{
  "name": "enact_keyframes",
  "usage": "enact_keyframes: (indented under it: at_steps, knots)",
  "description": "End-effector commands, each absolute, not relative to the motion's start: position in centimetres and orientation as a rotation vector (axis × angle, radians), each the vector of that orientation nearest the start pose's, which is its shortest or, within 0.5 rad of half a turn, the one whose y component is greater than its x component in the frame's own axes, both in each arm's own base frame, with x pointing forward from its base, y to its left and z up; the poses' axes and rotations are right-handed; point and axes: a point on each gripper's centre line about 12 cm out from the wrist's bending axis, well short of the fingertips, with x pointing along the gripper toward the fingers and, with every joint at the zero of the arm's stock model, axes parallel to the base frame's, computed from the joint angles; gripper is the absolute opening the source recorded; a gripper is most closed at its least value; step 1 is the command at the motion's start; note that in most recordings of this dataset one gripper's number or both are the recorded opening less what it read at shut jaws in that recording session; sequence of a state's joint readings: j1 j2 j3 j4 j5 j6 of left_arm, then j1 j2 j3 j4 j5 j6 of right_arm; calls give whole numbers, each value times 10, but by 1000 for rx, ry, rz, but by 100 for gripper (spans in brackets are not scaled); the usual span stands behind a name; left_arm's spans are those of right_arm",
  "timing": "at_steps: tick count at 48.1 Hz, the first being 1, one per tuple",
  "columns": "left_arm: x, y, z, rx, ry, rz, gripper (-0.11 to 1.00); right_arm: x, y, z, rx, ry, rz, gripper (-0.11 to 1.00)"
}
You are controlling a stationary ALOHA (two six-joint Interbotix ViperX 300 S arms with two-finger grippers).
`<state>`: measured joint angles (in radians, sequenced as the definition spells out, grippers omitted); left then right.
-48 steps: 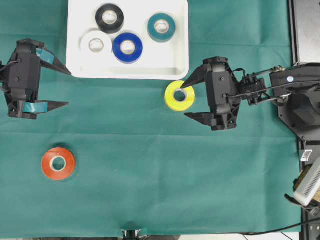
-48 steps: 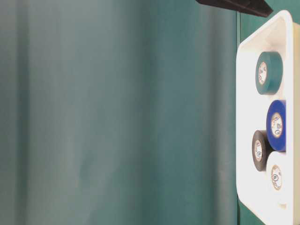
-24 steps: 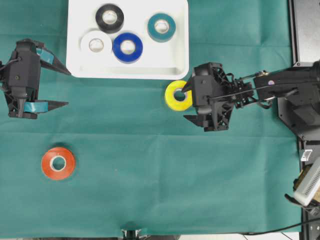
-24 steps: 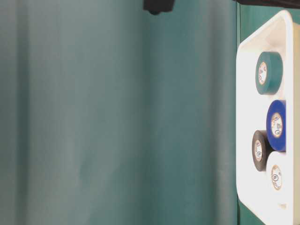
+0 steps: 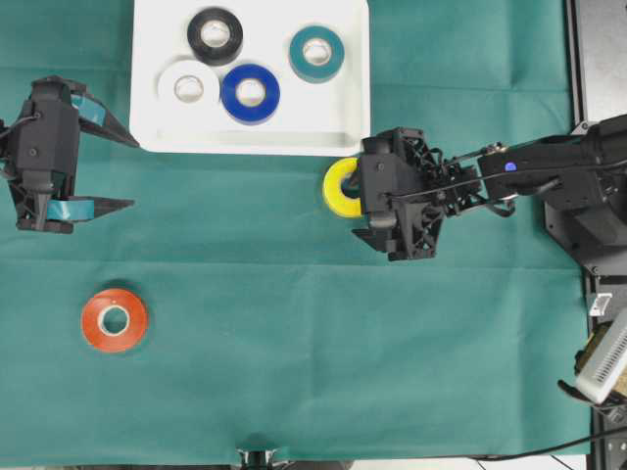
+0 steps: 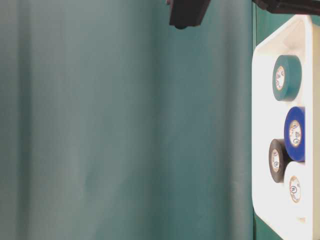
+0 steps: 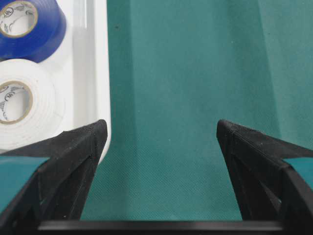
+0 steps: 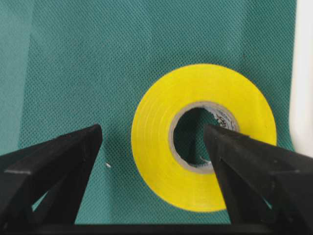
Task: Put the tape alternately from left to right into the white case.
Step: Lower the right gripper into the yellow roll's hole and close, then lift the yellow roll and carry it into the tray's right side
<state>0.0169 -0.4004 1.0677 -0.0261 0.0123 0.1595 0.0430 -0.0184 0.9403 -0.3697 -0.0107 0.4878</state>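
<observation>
The right tool (image 8: 151, 134) is spreading wide over the yellow roll (image 8: 203, 137), one finger above its core, just below the white case (image 5: 355, 88). The left tool (image 5: 116, 172) is gaping at frame left, gripping nothing.

yellow tape (image 5: 338, 188) half under right pincer (image 5: 364, 201)

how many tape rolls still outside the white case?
2. The yellow roll lies on the green cloth just below the white case, partly under the right gripper. The red roll lies at lower left. None looks hidden.
</observation>
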Motion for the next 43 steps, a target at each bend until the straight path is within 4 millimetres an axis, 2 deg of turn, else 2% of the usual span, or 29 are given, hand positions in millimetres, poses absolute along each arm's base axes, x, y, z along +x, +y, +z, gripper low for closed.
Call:
enact_keyframes:
  at_steps: [1, 12, 18, 25, 36, 40, 43]
  knots:
    - [268, 4, 172, 121, 657, -28, 98, 316, 16, 102, 94, 888, -5, 72]
    - [267, 4, 172, 122, 656, -29, 98, 321, 15, 97, 91, 909, -12, 72]
    - [267, 4, 172, 122, 656, -29, 98, 323, 15, 99, 88, 912, -17, 66]
    - [267, 4, 172, 122, 656, -29, 98, 324, 14, 100, 87, 912, -20, 51]
    - [267, 4, 172, 122, 656, -29, 98, 326, 15, 107, 87, 890, -17, 15]
    - [266, 4, 171, 122, 658, -29, 98, 326, 15, 110, 87, 881, -16, 7]
    - [266, 4, 171, 122, 658, -29, 98, 326, 15, 111, 87, 876, -16, 4]
